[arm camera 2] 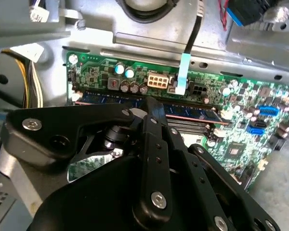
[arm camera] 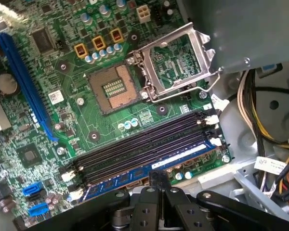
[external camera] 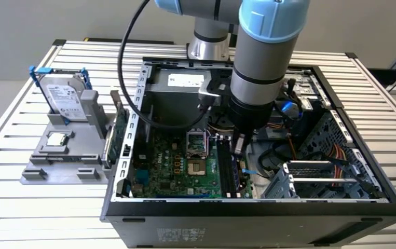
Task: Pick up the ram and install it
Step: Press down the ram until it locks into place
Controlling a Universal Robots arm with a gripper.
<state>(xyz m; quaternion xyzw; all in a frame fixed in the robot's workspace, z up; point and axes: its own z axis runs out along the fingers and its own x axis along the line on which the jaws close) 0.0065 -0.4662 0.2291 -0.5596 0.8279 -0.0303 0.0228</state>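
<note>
A: Exterior view: grey-and-blue robot arm reaches down into the open black computer case on the slatted metal table. Black gripper sits over the memory slots, close to cables and the drive cage.

B: RAM?

A: Long blue stick with white label, the ram, lies in the outermost slot in the first wrist view, right below the gripper. Second wrist view shows it too, past the gripper tip.

B: Fingers?

A: Pressed together, tip at the ram's top edge.

B: Surroundings?

A: Empty CPU socket, latch frame up. Outside the case: grey parts holder with silver hard drive upright, green card beside the case wall.
</note>
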